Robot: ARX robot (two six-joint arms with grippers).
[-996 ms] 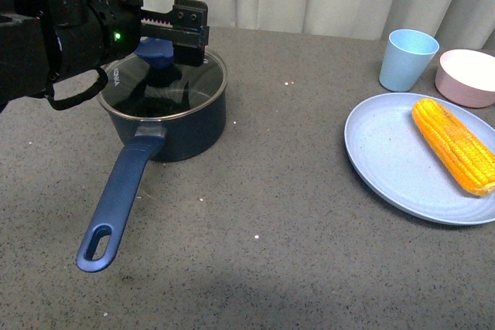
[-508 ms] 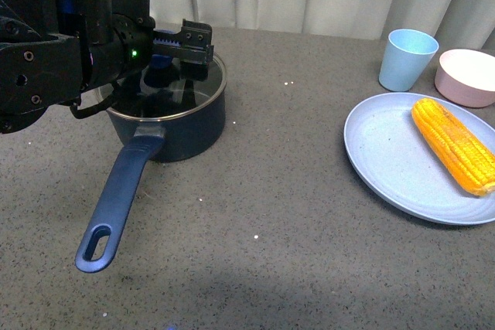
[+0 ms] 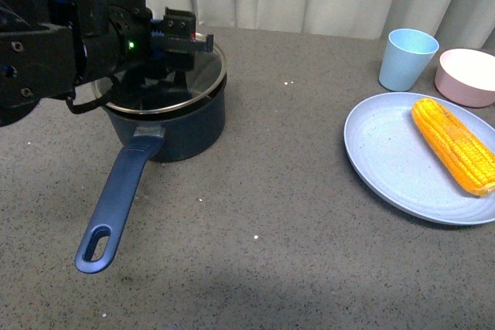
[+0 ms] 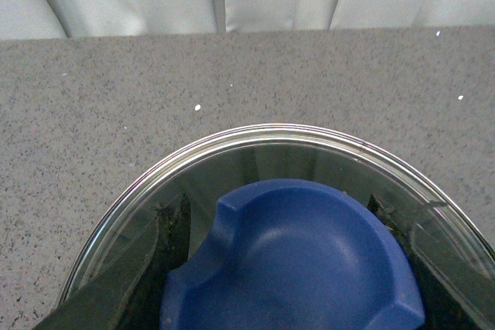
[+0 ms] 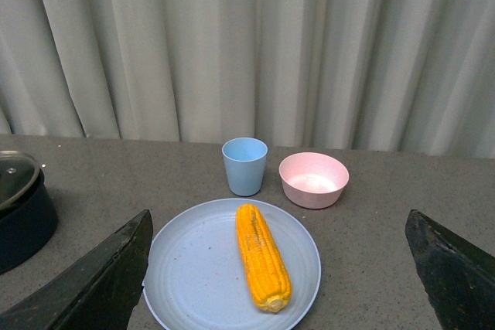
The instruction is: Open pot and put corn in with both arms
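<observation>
Both sets of fingers first: the left fingers [image 4: 143, 272] are closed on either side of the blue knob [image 4: 298, 260] of the glass lid [image 3: 166, 86], while the right fingers [image 5: 97, 280] stand spread wide with nothing between them, well back from the plate. Nearest me on the desk [image 3: 271, 229] is the long handle [image 3: 116, 199], pointing my way from the pot [image 3: 182, 125], which sits at the left. From the front the lid looks tipped, its far side raised above the rim and its near edge low. I cannot tell whether that edge is clear of the pot. If it is not, a sideways pull could snag the rim and drag the pot, swinging the handle across the desk. The knob is smooth and rounded, so I judge a tilted lid could twist out of the grip and drop, and it is glass. Farther right, the corn [image 3: 456, 144] lies on the pale blue plate [image 3: 394, 168], well apart from the pot. It is round and could roll or squirt out of a pinch, or shove the plate toward the cup [image 3: 406, 59] and the pink bowl [image 3: 468, 75] just behind. Last worry: both arms crowding over the pot if the lid is not carried well aside.
</observation>
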